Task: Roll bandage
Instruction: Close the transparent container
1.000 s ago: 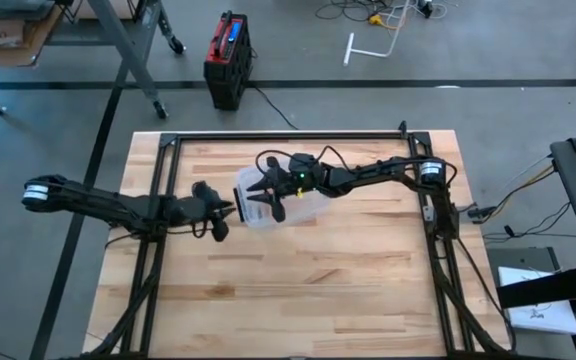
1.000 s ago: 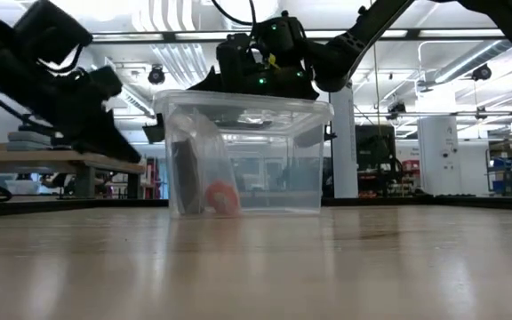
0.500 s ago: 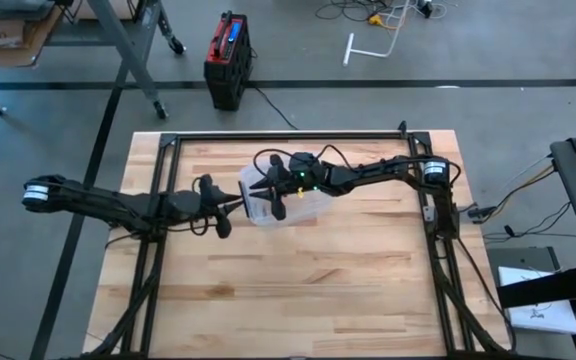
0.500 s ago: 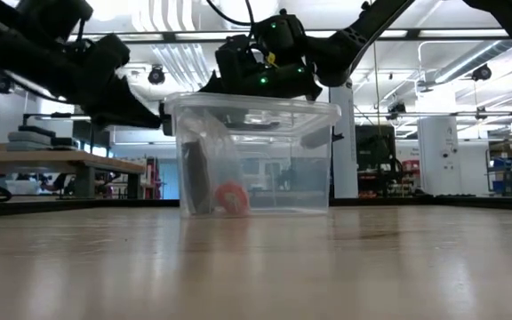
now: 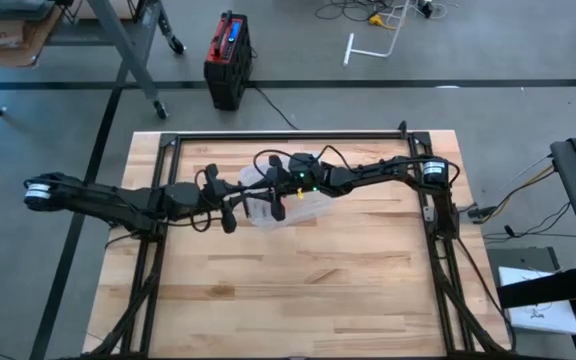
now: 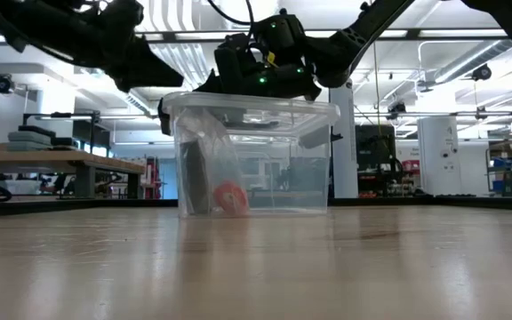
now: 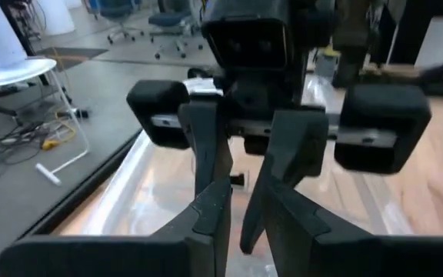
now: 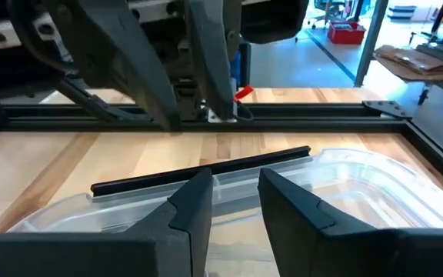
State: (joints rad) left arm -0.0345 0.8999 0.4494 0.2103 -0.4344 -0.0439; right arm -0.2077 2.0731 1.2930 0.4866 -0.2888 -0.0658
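Note:
A clear plastic container (image 6: pixel 256 156) stands on the wooden table (image 5: pixel 318 290), a little behind its middle. An orange bandage roll (image 6: pixel 230 197) lies on its floor near the end facing my left arm. My right gripper (image 8: pixel 235 196) hovers level over the container's open top (image 5: pixel 260 192), with a narrow gap between its fingers and nothing in it. My left gripper (image 7: pixel 238 211) faces it from the table's left, above that end's rim (image 5: pixel 238 203). Its fingers are nearly together and hold nothing.
A black bar (image 8: pixel 202 173) lies along the container's end rim facing my left arm. A black metal frame (image 5: pixel 288 136) runs around the table's far and side edges. Bare wood lies open toward the near edge.
My left gripper has risen from beside the container's left end to above its rim and has moved a little toward the table's right. The container, with the bandage roll in it, has slid slightly toward the table's right.

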